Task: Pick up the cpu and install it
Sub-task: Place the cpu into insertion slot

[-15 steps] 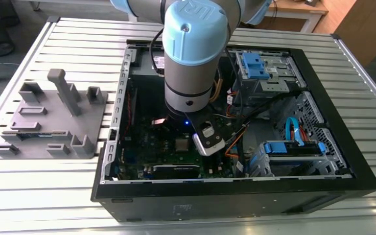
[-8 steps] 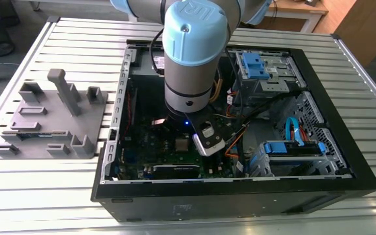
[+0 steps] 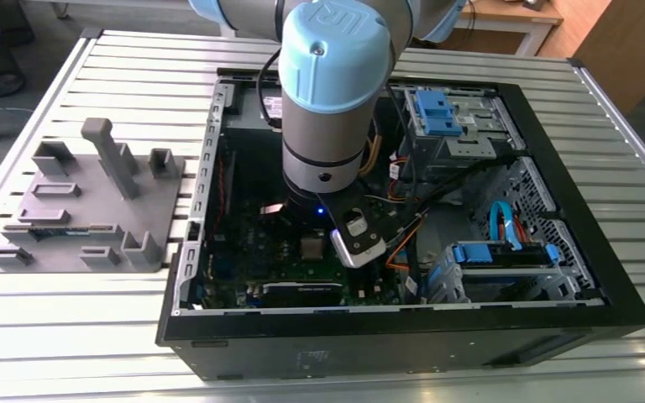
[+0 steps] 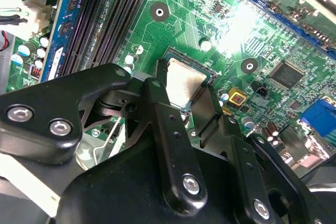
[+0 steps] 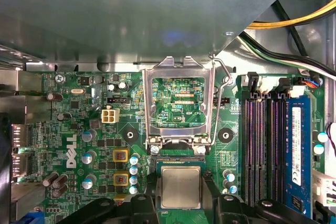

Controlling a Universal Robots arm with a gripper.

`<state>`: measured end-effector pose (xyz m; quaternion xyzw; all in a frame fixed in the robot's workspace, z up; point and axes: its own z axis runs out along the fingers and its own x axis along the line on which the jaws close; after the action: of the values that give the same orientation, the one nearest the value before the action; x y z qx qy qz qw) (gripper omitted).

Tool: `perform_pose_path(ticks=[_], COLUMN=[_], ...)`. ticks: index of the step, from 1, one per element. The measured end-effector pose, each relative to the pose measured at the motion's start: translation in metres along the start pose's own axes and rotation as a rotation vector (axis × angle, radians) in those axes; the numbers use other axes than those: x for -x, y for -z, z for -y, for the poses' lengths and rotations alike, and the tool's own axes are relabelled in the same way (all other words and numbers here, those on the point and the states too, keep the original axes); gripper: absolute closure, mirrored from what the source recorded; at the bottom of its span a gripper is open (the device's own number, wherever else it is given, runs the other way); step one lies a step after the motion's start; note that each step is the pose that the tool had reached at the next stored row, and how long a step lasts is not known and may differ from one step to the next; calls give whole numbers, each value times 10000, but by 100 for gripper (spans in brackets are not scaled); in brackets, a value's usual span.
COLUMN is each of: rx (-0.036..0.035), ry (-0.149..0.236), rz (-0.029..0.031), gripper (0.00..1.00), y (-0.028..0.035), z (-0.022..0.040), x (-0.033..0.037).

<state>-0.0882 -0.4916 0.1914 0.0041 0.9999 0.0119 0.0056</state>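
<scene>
We see the arm (image 3: 328, 84) reaching down into the open case (image 3: 412, 346), near the middle of the exterior view. The picking up is not done yet. In both wrist views the cpu (image 5: 180, 186) sits between the two black fingers (image 4: 160, 108) of the gripper (image 4: 182, 92). The fingers are close against two sides of it, but the gripper is not holding it tight yet. The cpu is right at the socket (image 5: 178, 159) on the green board (image 5: 79, 129), flat and lined up with it. We cannot tell if it is all the way down in the socket or just above it. The shiny lid (image 5: 181, 62) of the socket stands open just beside the cpu, and its thin lever (image 5: 227, 85) is up too. So we think the job is still at its start. Not yet done: the cpu is not gripped, the lid is not shut, and the lever is not locked down.
</scene>
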Motion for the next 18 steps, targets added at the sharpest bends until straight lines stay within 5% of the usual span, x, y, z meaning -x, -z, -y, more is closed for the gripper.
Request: perform_pose_path(ticks=[18], rx=[2], ry=[-1], rz=[1], gripper=[61], y=[2], z=[0], x=[0])
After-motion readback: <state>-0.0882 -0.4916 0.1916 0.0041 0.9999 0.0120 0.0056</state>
